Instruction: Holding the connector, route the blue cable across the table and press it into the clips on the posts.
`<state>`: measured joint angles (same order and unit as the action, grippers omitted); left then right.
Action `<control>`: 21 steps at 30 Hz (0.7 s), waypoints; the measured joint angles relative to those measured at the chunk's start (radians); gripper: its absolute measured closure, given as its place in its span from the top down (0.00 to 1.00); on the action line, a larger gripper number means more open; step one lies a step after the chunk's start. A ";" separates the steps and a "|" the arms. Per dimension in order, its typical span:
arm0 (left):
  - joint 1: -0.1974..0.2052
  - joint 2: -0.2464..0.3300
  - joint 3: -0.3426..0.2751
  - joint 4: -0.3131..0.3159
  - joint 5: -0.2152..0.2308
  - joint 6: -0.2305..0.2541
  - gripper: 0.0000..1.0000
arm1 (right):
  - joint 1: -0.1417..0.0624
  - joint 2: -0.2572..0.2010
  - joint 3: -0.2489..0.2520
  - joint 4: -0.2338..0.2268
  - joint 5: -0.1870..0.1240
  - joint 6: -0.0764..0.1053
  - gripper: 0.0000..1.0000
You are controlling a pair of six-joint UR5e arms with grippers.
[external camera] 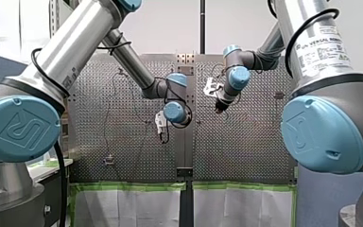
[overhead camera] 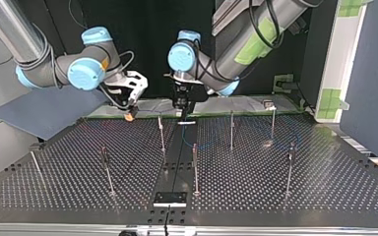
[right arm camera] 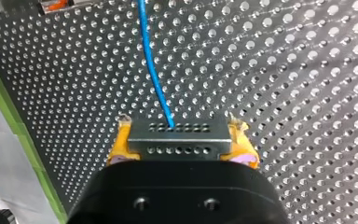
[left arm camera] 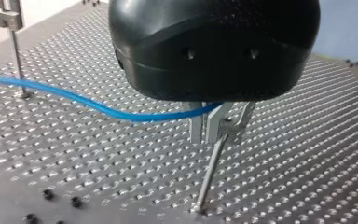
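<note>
Yellow pads (right arm camera: 120,145) on my right gripper (right arm camera: 179,140) clamp a grey metal connector (right arm camera: 177,139) from both sides. The blue cable (right arm camera: 151,65) leaves its upper row of holes and runs straight ahead of the gripper over the perforated table (right arm camera: 307,93).

My left gripper (left arm camera: 208,133), black with metal fingers (left arm camera: 196,128), hangs just above the table. Its fingers are drawn close together, and the cable arcs in from the side and ends between them near their roots, so I read it as gripped. Just beside the fingers stands a thin post (left arm camera: 212,172). Its clip (left arm camera: 238,125) sits against the outer finger or a hair off; I cannot tell which. A second post (left arm camera: 15,51) stands well apart, by the cable's far stretch.
</note>
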<state>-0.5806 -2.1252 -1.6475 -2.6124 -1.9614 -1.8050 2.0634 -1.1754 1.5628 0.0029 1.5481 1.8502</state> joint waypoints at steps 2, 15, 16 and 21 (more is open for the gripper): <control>0.003 0.000 0.000 0.014 0.000 -0.003 0.01 | 0.000 0.000 0.000 0.000 0.000 0.000 0.00; 0.003 0.000 -0.034 0.030 0.006 -0.007 0.01 | 0.000 0.000 0.000 0.000 0.000 0.000 0.00; 0.003 0.000 -0.034 0.029 0.005 -0.006 0.01 | 0.000 0.000 0.000 0.000 0.000 0.000 0.00; 0.002 0.000 -0.035 0.023 0.004 -0.005 0.01 | 0.000 0.000 0.000 0.000 0.000 0.000 0.00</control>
<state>-0.5784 -2.1251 -1.6822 -2.5895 -1.9579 -1.8102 2.0634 -1.1758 1.5629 0.0029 1.5481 1.8502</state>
